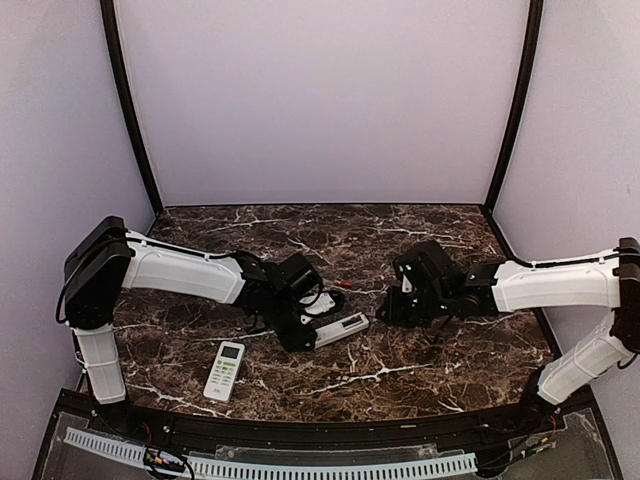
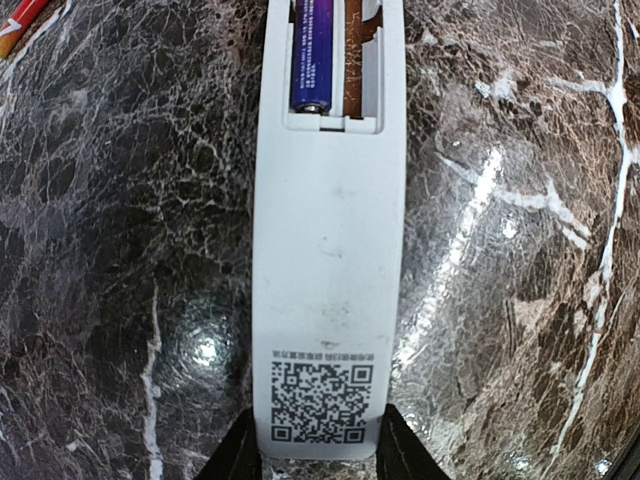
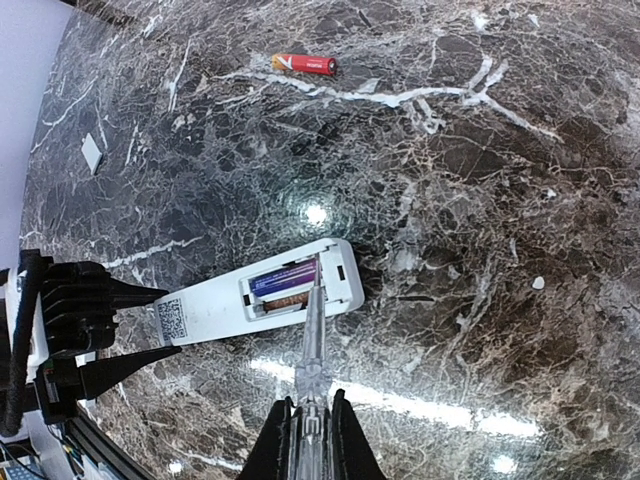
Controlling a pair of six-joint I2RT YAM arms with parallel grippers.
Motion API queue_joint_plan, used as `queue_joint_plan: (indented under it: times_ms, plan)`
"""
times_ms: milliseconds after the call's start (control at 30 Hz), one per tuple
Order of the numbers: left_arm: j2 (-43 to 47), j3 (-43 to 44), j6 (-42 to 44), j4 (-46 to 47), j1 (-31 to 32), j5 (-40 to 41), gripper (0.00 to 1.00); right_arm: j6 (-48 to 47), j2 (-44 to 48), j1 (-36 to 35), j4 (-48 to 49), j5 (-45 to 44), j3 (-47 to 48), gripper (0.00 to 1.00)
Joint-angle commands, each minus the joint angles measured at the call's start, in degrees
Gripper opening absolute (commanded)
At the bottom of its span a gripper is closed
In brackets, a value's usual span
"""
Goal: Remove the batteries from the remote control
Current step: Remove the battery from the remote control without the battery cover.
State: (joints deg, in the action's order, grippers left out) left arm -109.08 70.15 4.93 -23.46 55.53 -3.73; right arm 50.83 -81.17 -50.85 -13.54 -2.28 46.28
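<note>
A white remote (image 2: 325, 250) lies back-up on the marble table, its battery bay open. One purple-blue battery (image 2: 312, 55) sits in the bay, and the slot beside it is bare. My left gripper (image 2: 320, 455) is shut on the remote's QR-code end. In the top view it (image 1: 300, 332) holds the same remote (image 1: 342, 327). My right gripper (image 3: 310, 430) is shut on a clear pointed tool (image 3: 312, 350). The tool's tip rests at the end of the battery (image 3: 283, 280) in the bay. A loose red battery (image 3: 304, 64) lies on the table beyond the remote.
A second white remote (image 1: 225, 370) lies face-up near the front left. A small flat white cover (image 3: 92, 153) lies on the table to the far left in the right wrist view. The red battery also shows in the top view (image 1: 343, 283). Walls close the table (image 1: 450, 370) on three sides.
</note>
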Motion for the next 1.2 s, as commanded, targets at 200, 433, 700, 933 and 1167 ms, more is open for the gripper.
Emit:
queue_joint_plan:
  times_ms: [200, 433, 700, 933, 1167]
  plan:
    - [-0.8, 0.7, 0.2, -2.2, 0.4, 0.7, 0.20, -0.7, -1.6, 0.2, 2.2, 0.7, 1.4, 0.00]
    - [-1.0, 0.8, 0.2, -2.3, 0.4, 0.7, 0.20, -0.1, -2.0, 0.2, 1.3, 0.7, 1.0, 0.00]
    - [-1.1, 0.8, 0.2, -2.4, 0.4, 0.7, 0.20, 0.2, -1.0, 0.2, -0.1, 0.3, 0.9, 0.00]
    - [-1.2, 0.9, 0.2, -2.4, 0.4, 0.7, 0.20, 0.7, -0.2, 0.2, -0.7, 0.3, 0.4, 0.00]
    - [-1.3, 1.0, 0.2, -2.6, 0.4, 0.7, 0.20, 1.0, 0.6, 0.1, -0.8, 0.6, -0.1, 0.00]
